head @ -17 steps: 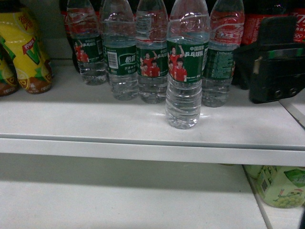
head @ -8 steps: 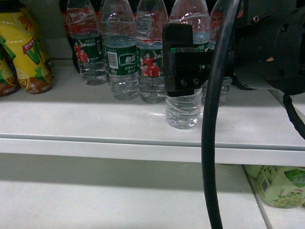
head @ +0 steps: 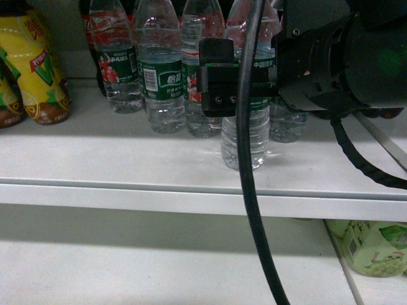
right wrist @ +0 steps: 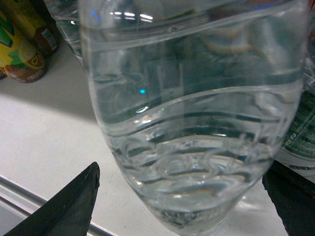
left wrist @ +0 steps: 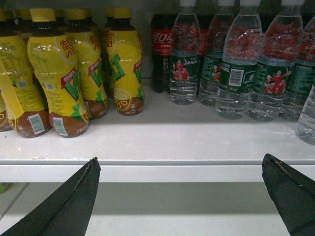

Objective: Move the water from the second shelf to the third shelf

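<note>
The water (head: 253,136) stands near the shelf (head: 127,159) edge, the right gripper (head: 238,89) spread around its label, not visibly pinching. Full, heavy, thin-walled, slick: grip the ribbed waist. Left gripper (left wrist: 179,196) is open.

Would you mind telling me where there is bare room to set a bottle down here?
The lower shelf is bare left of the pale green bottles. The upper shelf's front strip is free left of the water bottle. Behind it, the green-labelled row stands crowded.
</note>
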Controlling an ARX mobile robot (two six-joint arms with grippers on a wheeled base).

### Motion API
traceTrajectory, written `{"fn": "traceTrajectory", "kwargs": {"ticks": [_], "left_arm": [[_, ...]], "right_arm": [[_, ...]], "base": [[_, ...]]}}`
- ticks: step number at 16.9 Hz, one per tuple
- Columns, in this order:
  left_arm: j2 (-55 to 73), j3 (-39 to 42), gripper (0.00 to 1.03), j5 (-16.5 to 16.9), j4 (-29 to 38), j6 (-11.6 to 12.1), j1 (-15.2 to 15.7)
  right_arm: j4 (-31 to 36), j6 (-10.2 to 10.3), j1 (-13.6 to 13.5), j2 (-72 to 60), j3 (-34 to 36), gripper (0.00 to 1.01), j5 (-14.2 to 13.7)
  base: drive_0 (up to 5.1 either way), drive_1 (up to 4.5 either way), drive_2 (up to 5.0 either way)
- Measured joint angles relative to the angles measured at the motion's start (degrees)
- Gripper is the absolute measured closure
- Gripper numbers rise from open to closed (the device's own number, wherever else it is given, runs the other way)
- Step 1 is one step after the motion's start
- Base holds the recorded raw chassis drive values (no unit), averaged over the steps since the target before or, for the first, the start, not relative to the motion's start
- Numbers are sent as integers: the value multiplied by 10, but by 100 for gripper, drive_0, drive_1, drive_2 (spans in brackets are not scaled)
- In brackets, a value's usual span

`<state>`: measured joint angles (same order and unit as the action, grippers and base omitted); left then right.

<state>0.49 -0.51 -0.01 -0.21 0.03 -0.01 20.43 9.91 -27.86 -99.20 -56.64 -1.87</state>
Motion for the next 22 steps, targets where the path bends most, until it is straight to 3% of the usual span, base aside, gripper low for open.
{"fn": "traceTrajectory", "kwargs": {"ticks": [12,17,19,22], "left_arm": [[0,0,5,0,0,0,0],[0,0,5,0,0,0,0],[0,0,5,0,0,0,0],[0,0,5,0,0,0,0]], "right_arm": [[8,-5,-7,-42,-35,4,-46],[12,-1,-15,-38,-31,51,-52],[11,14,-16,-19,-14,60,-49],[20,21,-18,22,35,61,-31]], "base": [[0,0,0],[0,0,0],[0,0,0],[0,0,0]]}}
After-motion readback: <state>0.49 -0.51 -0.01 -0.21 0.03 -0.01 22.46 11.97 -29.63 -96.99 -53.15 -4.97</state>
